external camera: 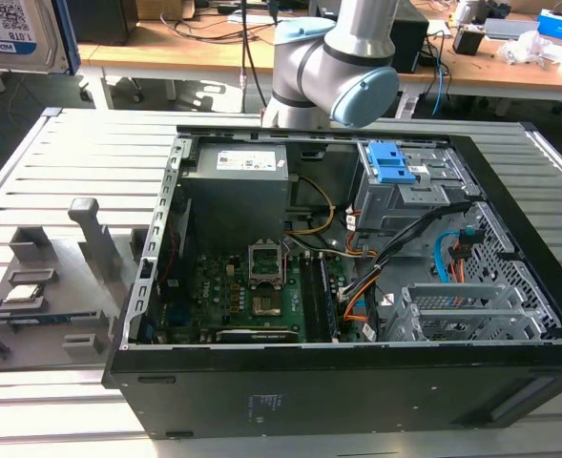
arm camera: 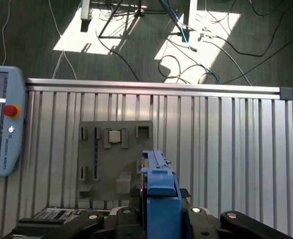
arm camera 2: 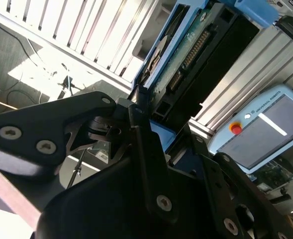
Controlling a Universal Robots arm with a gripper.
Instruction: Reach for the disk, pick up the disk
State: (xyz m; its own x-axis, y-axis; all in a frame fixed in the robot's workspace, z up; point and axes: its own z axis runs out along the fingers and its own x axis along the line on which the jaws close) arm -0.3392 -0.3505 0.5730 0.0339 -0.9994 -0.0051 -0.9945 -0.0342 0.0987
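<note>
I am gripping the disk (arm camera: 156,167) edge-on in my hand (arm camera: 159,195), above the worktop (arm camera: 226,149); with so narrow a hold, it risks slipping and dropping.

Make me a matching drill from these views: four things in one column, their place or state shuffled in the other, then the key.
1. disk
2. processor chip
3. teach pendant
4. computer case

A. sits on the grey fixture plate
B. side open, boards showing
C. clamped in the hand
D. carries a red button

Pairs: 1-C, 2-A, 3-D, 4-B.
</note>
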